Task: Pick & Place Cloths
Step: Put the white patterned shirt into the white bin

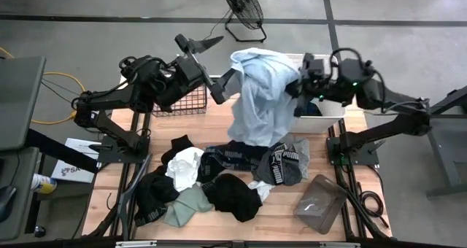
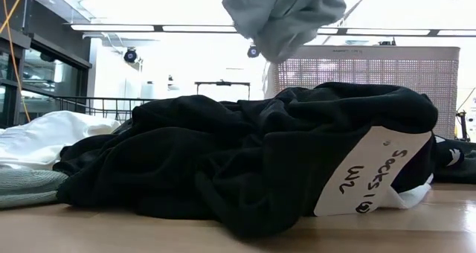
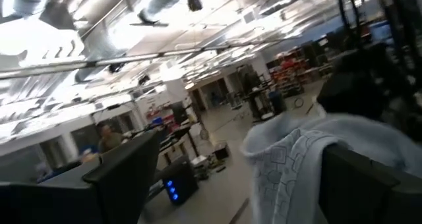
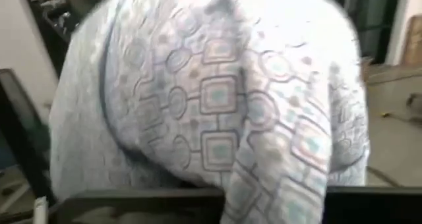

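Note:
A pale blue patterned shirt hangs in the air over the table's far side; in the low view only its lower end shows, clear of the pile. My right gripper is at the shirt's right side, shut on it. The shirt fills the right wrist view. My left gripper is open at the shirt's left edge, and a fold of the shirt lies between its spread fingers; I cannot tell whether they touch it. Black, white, sage green and grey cloths lie heaped on the table. My right gripper holds the pale blue shirt at its upper right side, coming in level from the table's right. The cloth itself covers the place of contact. The shirt is lifted clear and hangs slack below the gripper.
A black wire basket stands at the far left under my left arm. A white laundry basket stands at the far right behind the shirt. A see-through grey plastic bin lies near the right front. A black garment with a paper label fills the low view.

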